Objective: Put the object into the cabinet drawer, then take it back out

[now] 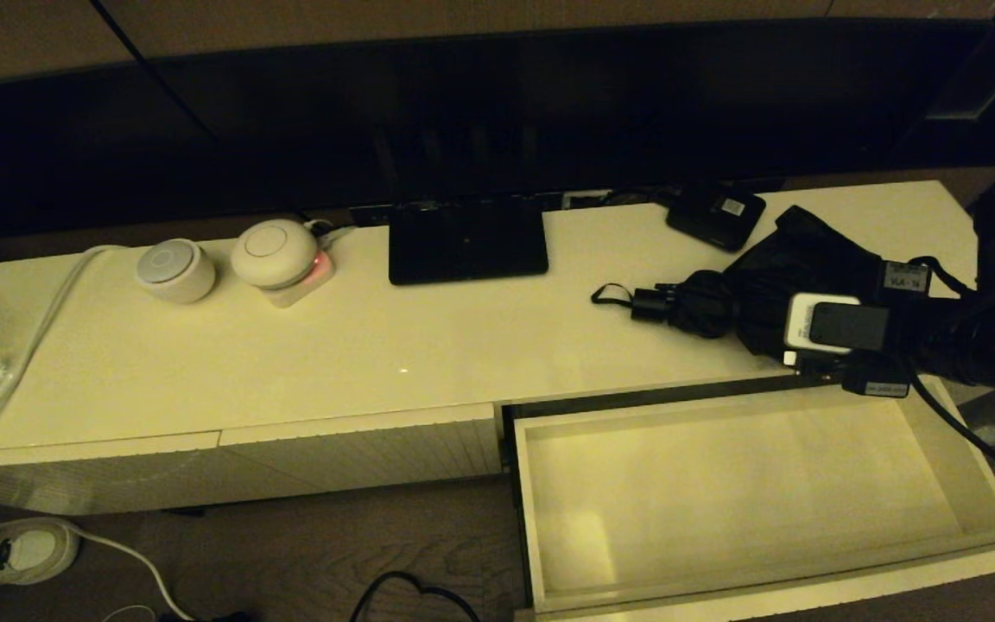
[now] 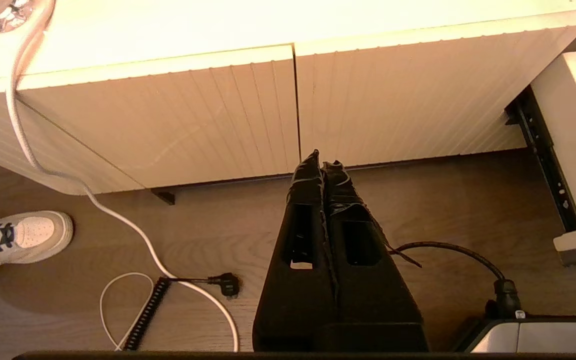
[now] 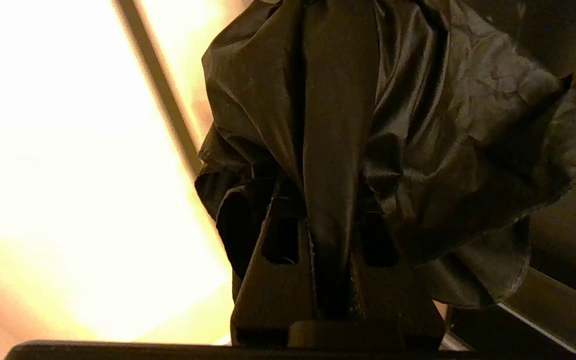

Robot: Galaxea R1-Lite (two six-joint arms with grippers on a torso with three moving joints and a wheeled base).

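The black umbrella (image 1: pixel 757 268) is at the right end of the cream cabinet top (image 1: pixel 377 345). Its short handle (image 1: pixel 662 302) and wrist loop (image 1: pixel 610 294) point left. My right gripper (image 1: pixel 774 315) comes in from the right and is shut on the bunchy canopy. In the right wrist view a fold of umbrella fabric (image 3: pixel 418 125) is pinched in the right gripper (image 3: pixel 333 210). I cannot tell whether the umbrella is raised off the top. Just in front of it the cabinet drawer (image 1: pixel 541 518) stands pulled out, its pale interior bare. My left gripper (image 2: pixel 322 159) hangs shut and empty over the floor before the ribbed front panels (image 2: pixel 218 115).
A flat black stand (image 1: pixel 467 242) and a small black box with a white label (image 1: pixel 716 214) sit at the back of the top. Two round white devices (image 1: pixel 175 269) (image 1: pixel 275 252) stand at the left. A white cable (image 1: pixel 22 363) runs off the left edge. A shoe (image 1: pixel 22 553) and cables (image 2: pixel 188 280) are on the floor.
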